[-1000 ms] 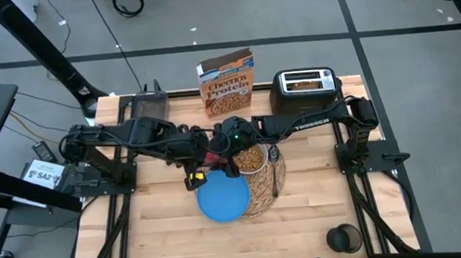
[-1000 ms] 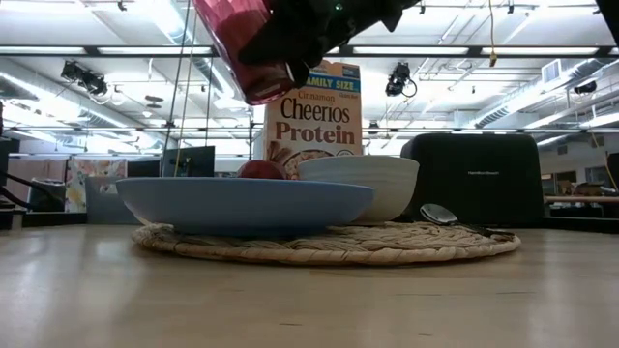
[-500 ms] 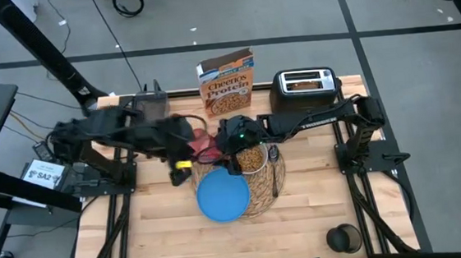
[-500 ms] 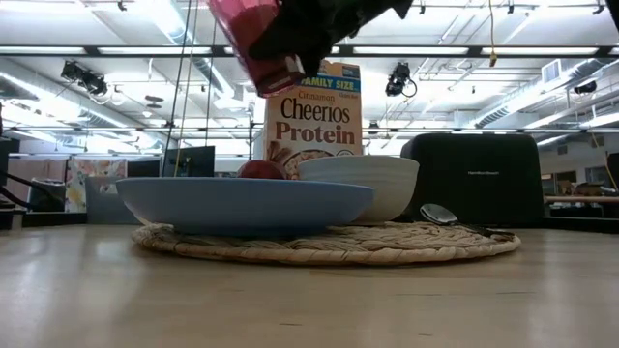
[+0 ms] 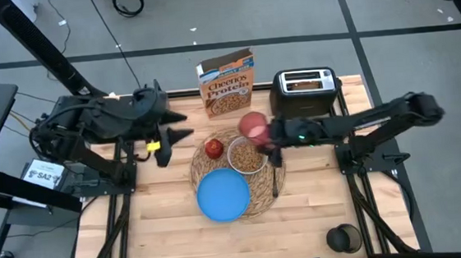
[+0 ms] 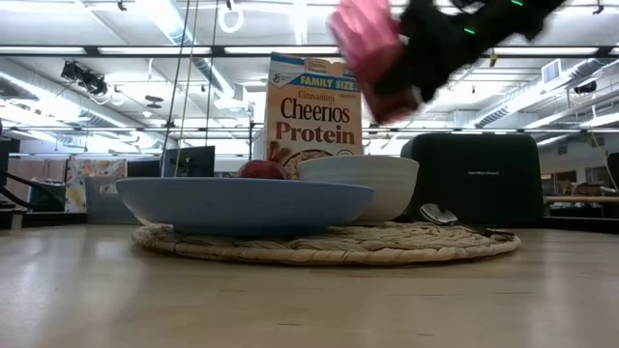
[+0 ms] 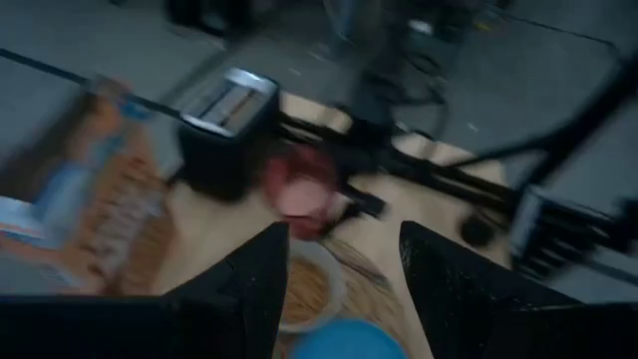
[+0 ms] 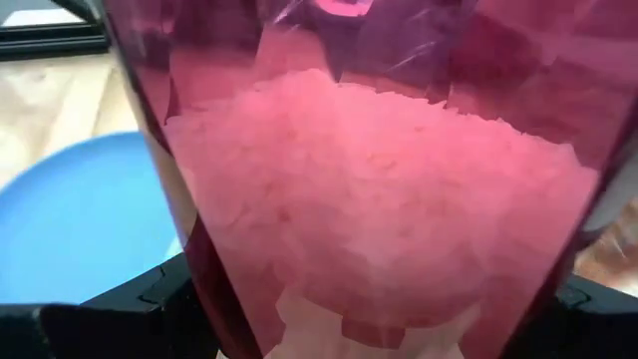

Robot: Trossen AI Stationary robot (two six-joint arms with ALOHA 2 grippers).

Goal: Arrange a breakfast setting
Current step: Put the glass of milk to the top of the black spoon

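Note:
A round straw placemat (image 5: 256, 194) carries a blue plate (image 5: 223, 197), a white bowl (image 5: 245, 155) of cereal, a red apple (image 5: 214, 148) and a dark spoon (image 5: 274, 173). The translucent pink cup (image 5: 253, 125) hangs above the mat's far edge, in front of the gap between the cereal box and the toaster, with my right gripper (image 5: 264, 134) shut on it. My left gripper (image 5: 173, 135) stands open and raised off the mat's left, holding nothing; its wrist view looks across at the cup (image 7: 304, 189). Toast shows in the toaster's slot (image 5: 304, 79). My right gripper holds the cup's side wall (image 8: 329, 249) between its two fingers (image 8: 150, 299), one on either side. The fingers come from the table's right, slanting a little downward. The cup (image 6: 372, 48) is tilted and lifted clear, high above the bowl (image 6: 363, 186).
An orange Cheerios box (image 5: 227, 81) and a black toaster (image 5: 306, 92) stand along the far edge, close behind the cup. A dark round container (image 5: 344, 238) sits at the near right corner. Bare wood lies to the mat's left and right.
My left gripper has let go of the cup and drawn back up. My right gripper has pulled back toward the right and far side, carrying the cup from over the apple to a spot in front of the gap between the cereal box and the toaster.

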